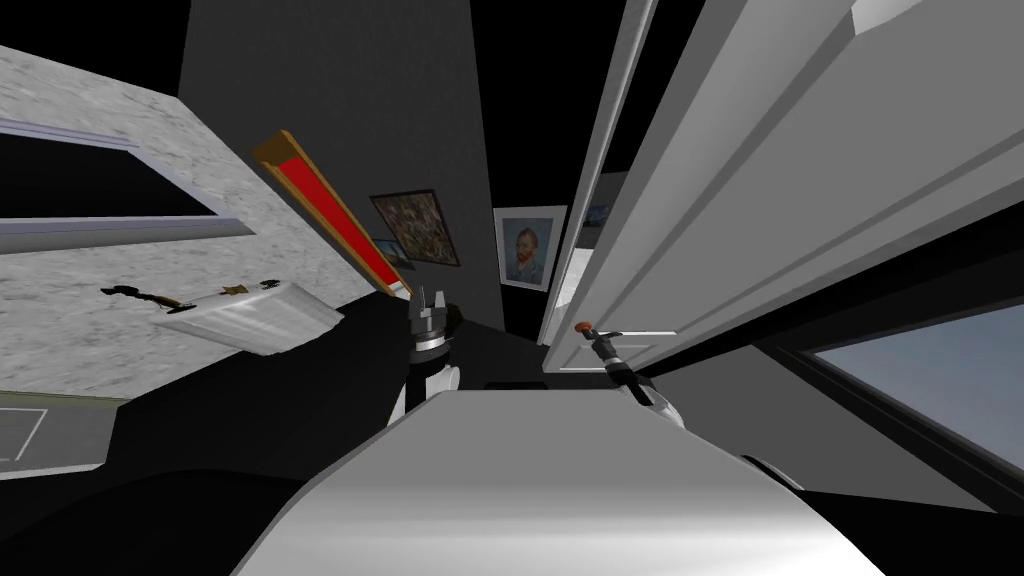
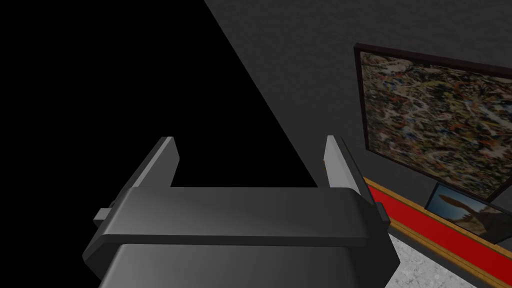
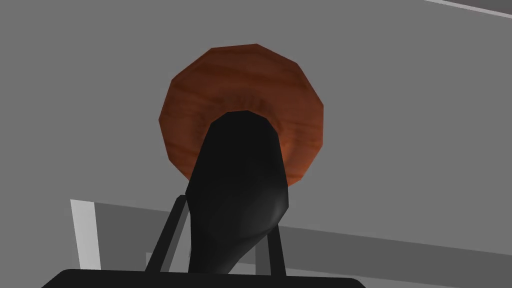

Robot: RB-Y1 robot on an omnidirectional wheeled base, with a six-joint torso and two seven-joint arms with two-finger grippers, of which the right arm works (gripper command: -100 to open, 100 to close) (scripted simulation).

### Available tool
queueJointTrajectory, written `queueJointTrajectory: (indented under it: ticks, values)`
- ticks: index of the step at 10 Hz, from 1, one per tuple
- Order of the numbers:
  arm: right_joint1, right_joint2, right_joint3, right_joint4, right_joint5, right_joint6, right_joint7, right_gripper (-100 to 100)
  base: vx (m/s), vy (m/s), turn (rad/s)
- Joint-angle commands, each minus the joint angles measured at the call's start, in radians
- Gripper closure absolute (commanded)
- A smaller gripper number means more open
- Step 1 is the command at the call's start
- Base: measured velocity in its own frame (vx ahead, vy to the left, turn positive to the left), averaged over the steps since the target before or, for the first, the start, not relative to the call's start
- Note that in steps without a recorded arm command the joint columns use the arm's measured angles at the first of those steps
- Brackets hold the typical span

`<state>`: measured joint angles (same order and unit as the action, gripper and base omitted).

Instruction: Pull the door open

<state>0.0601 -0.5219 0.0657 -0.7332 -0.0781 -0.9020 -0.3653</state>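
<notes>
Right wrist view has my right claw clamped on the door's one handle, a black lever. My two thin fingers press its sides just above the dark claw body. The lever's long axis runs from the middle of a single round, brown, wood-grained rosette straight back toward the claw body, so it points away from the door and at me. It is narrow at the rosette and thicker at the gripped end. The rosette lies flat against the plain grey door, and one edge of a recessed panel shows beside my fingers.

From the head view, the one door is a pale grey panelled slab filling the right half. Its long axis slants from the middle toward the upper right corner, a lean the walls share. The handle sits low on the slab, close to the long edge that faces the dark grey wall. My right claw reaches it from below, forearm in line with the lever. One framed portrait hangs on that wall just beyond the door's edge, with a black area beside it.

My left claw is raised in front of my chest, well apart from the door. In the left wrist view it stands with its two fingers wide apart, holding nothing.
</notes>
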Motion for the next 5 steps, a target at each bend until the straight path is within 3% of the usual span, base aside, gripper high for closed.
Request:
queueJointTrajectory:
  ticks: [1, 4, 5]
  values:
    - [0.023, -0.018, 0.013, -0.012, 0.004, -0.029, -0.018, 100, -0.193, -0.073, 0.139]
    - [0.045, -0.040, 0.030, -0.014, 0.009, -0.064, -0.040, 100, -0.173, -0.068, 0.076]
    - [0.042, -0.032, 0.030, -0.015, 0.009, -0.051, -0.035, 100, -0.054, -0.017, 0.006]
